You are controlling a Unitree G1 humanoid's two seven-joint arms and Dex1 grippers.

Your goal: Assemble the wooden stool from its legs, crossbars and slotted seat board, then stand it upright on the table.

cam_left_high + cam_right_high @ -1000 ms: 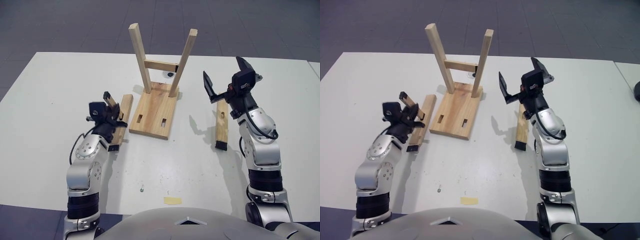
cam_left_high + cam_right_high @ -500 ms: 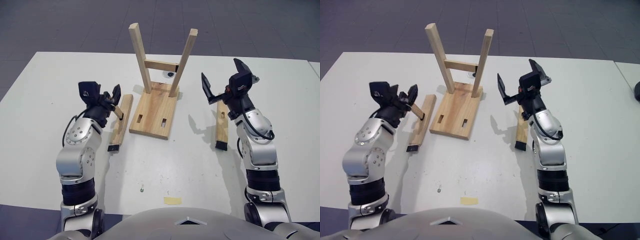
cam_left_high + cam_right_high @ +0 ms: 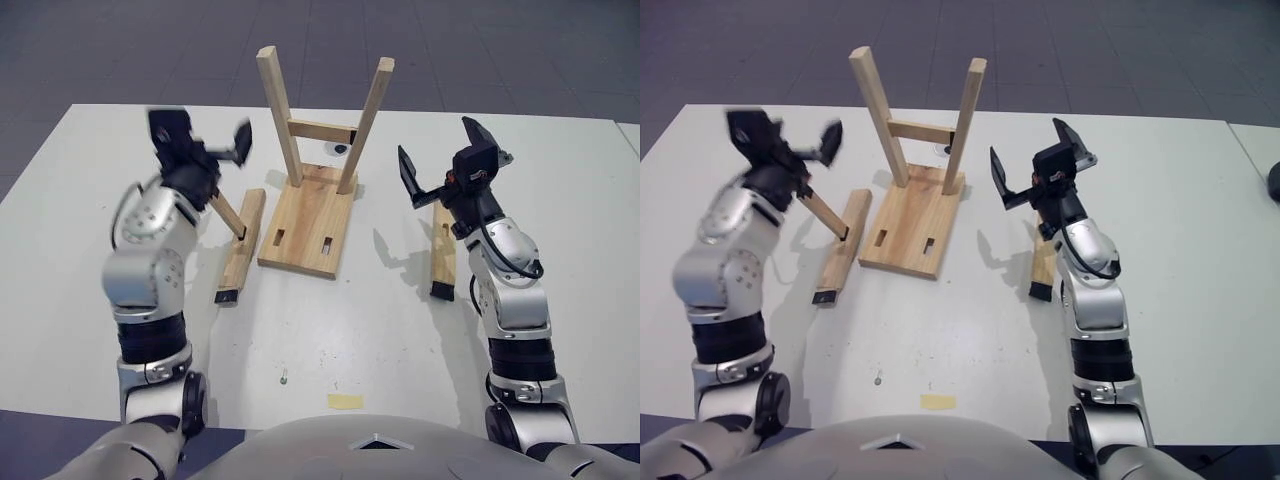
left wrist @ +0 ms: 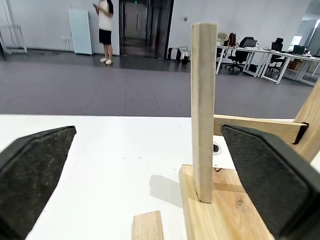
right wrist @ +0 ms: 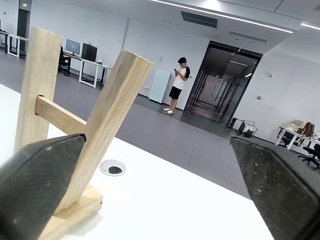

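The slotted seat board (image 3: 308, 225) lies flat on the white table (image 3: 100, 180). Two legs (image 3: 279, 110) (image 3: 366, 120) joined by a crossbar (image 3: 322, 130) stand upright in its far slots. A loose leg (image 3: 240, 250) with a crossbar (image 3: 228, 213) sticking up lies left of the board. Another loose leg (image 3: 443, 255) lies to the right. My left gripper (image 3: 205, 132) hangs open above the left loose leg, facing the upright leg (image 4: 202, 110) past its pads (image 4: 30, 170). My right gripper (image 3: 440, 157) is open and empty above the right loose leg, right of the upright frame (image 5: 107, 120).
A cable grommet (image 3: 341, 149) sits in the table behind the board. A small screw (image 3: 284, 378) and a strip of yellow tape (image 3: 345, 401) lie near the front edge. Bare table lies between the board and the right loose leg.
My left gripper has risen from the left loose leg's crossbar and swung up and back, now open in the air. My right gripper has drifted slightly left. The wooden parts stay put.
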